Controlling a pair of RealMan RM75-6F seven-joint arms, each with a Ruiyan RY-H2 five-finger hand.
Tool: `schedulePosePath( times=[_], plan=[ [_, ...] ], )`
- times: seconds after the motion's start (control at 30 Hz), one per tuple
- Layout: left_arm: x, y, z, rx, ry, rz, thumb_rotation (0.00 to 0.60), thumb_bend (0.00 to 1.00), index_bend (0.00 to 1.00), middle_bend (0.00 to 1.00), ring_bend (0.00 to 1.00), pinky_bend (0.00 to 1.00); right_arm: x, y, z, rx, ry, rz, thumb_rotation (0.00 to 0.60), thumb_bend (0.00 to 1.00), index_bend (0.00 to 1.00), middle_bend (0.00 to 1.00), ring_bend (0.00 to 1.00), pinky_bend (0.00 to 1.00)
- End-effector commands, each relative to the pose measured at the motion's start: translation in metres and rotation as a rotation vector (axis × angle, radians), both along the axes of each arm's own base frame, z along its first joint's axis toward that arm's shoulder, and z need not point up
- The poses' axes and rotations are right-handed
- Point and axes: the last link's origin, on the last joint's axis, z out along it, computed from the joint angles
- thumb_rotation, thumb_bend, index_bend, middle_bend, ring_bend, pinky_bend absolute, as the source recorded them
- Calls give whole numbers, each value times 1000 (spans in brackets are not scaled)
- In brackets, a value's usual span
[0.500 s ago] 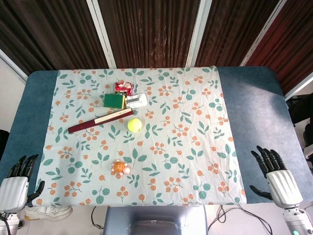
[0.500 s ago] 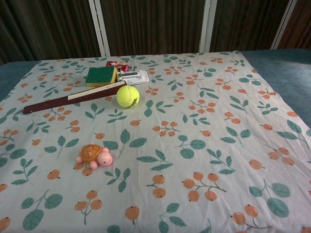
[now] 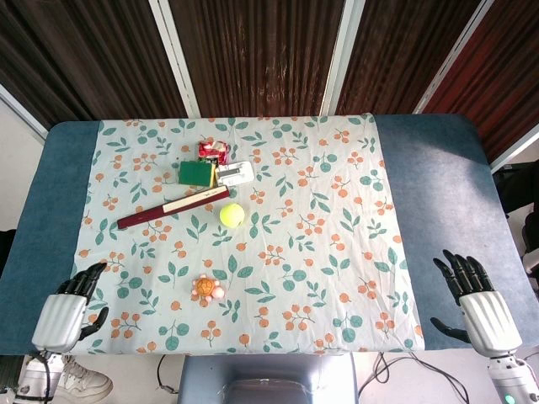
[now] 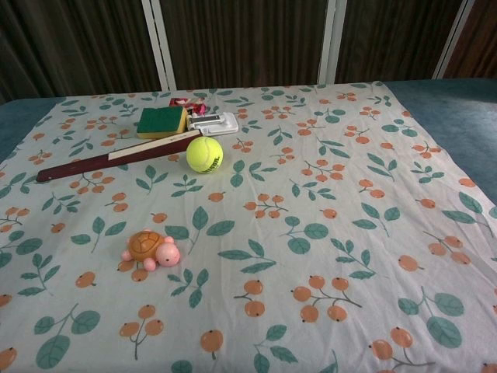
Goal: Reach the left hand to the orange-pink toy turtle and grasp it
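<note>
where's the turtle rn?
Head view: the turtle sits near the cloth's front edge, left of centre, below the tennis ball, untouched.

Head view only; neither robot hand appears in the chest view.

Left robot hand (image 3: pixel 67 310): low at the near left corner of the frame, back of the white palm shell facing up, dark fingers (image 3: pixel 84 280) pointing up and slightly right, loosely spread, holding nothing.

Right robot hand (image 3: pixel 480 307): low at the near right corner, white shell up, dark fingers (image 3: pixel 459 272) fanned apart and pointing away, thumb out to the left, empty. Wrist runs off the bottom edge.
</note>
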Motion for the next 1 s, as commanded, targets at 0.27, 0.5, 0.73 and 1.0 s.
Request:
schedulePosePath(
  times=[0.27,0.5,0.73,1.0],
  plan=[
    [28,45,-39,-118,36,-130,600,353,56,130,816,880,-1,-3,3,-18,-6,-11,600,219,0,0,0,0],
    [59,52,-98,-236,87,-248,600,354,93,153,974,1000,-4,-6,8,-28,-15,-25,600,219,0,0,0,0],
    [75,60,-126,-242,98,-287,600,353,94,145,983,1000,-4,-3,17,-55,-33,-18,600,220,0,0,0,0],
    [77,62,-143,-256,138,-299,600,354,141,161,993,1000,-4,0,24,-73,-48,-13,600,220,0,0,0,0]
  ],
)
